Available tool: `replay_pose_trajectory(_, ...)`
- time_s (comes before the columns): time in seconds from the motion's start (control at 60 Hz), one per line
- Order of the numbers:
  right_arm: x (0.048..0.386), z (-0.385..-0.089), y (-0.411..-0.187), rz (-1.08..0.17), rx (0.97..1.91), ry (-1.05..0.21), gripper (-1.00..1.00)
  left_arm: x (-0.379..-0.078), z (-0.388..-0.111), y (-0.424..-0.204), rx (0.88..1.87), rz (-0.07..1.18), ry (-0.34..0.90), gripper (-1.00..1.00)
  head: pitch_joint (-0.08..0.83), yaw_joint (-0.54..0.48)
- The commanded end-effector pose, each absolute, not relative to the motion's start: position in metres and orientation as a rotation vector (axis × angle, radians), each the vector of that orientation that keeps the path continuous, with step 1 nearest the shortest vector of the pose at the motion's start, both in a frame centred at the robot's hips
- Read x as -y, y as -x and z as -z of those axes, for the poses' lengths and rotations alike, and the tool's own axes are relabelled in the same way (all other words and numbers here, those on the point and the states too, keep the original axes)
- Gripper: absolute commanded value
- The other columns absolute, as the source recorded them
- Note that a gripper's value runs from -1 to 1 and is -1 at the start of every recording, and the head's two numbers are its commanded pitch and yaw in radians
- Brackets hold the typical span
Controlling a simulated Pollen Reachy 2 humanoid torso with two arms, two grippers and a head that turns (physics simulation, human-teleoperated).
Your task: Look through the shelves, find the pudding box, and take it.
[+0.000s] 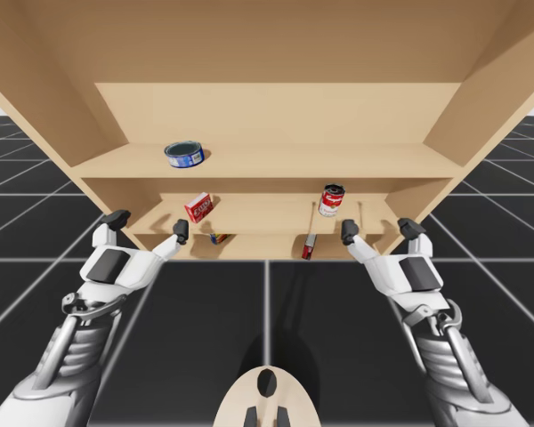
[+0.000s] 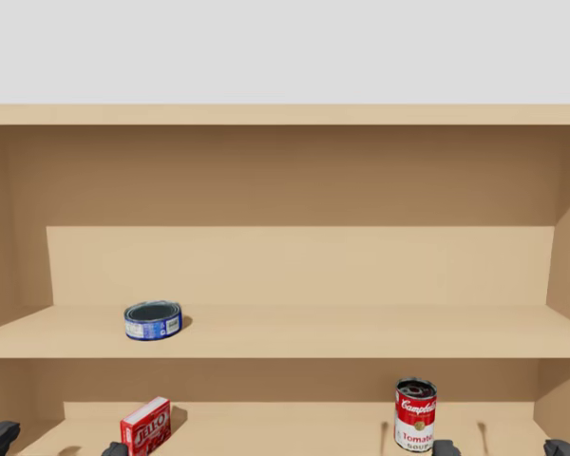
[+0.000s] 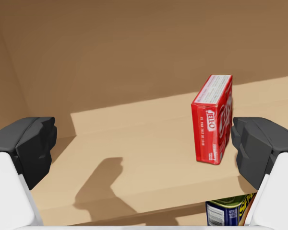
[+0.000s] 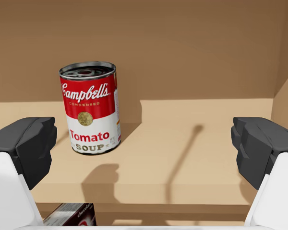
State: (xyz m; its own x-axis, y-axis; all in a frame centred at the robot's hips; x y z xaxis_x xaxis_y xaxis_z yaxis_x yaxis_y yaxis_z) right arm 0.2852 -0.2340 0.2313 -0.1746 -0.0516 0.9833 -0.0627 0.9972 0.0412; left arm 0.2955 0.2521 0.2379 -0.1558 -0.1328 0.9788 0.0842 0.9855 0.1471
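A red box [image 1: 198,206] stands upright on the middle shelf, also seen from my head [image 2: 145,427]. In the left wrist view the red box [image 3: 212,120] is ahead of my open left gripper [image 3: 144,143], close to one finger and untouched. My left gripper [image 1: 149,224] hovers at that shelf's front edge. A red and white soup can [image 4: 90,107] stands ahead of my open right gripper [image 4: 144,143], apart from both fingers. My right gripper [image 1: 379,229] is level with the soup can [image 1: 332,200], to its right.
A flat blue tin [image 1: 184,154] lies on the upper shelf [image 1: 338,163] at the left. Below the middle shelf sit a blue and yellow can [image 3: 224,211] and a dark red box [image 1: 310,246]. Wooden side walls [image 1: 481,107] close the shelves in.
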Motion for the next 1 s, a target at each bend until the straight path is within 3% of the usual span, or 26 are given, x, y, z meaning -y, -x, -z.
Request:
replay_pose_trajectory(0.017,0.228,-0.23,-0.282,0.031,1.745,-0.096,-1.0,-0.253,-0.238,-0.296,1.718,0.187,-0.037,-1.0,0.01,0.0)
replay_pose_trajectory(0.2,0.227,-0.239,-0.275,0.036,1.757,-0.12,-1.0,-0.253,-0.238,-0.295,1.718,0.184,-0.035,-1.0,0.055,0.0)
replay_pose_trajectory(0.667,0.226,-0.238,-0.276,0.021,1.768,-0.106,-1.0,-0.256,-0.241,-0.295,1.731,0.19,-0.028,-1.0,0.397,0.0)
replay_pose_trajectory(1.0,0.223,-0.236,-0.276,0.017,1.764,-0.1,-1.0,-0.256,-0.246,-0.289,1.75,0.194,-0.011,-1.0,0.556,-0.16)
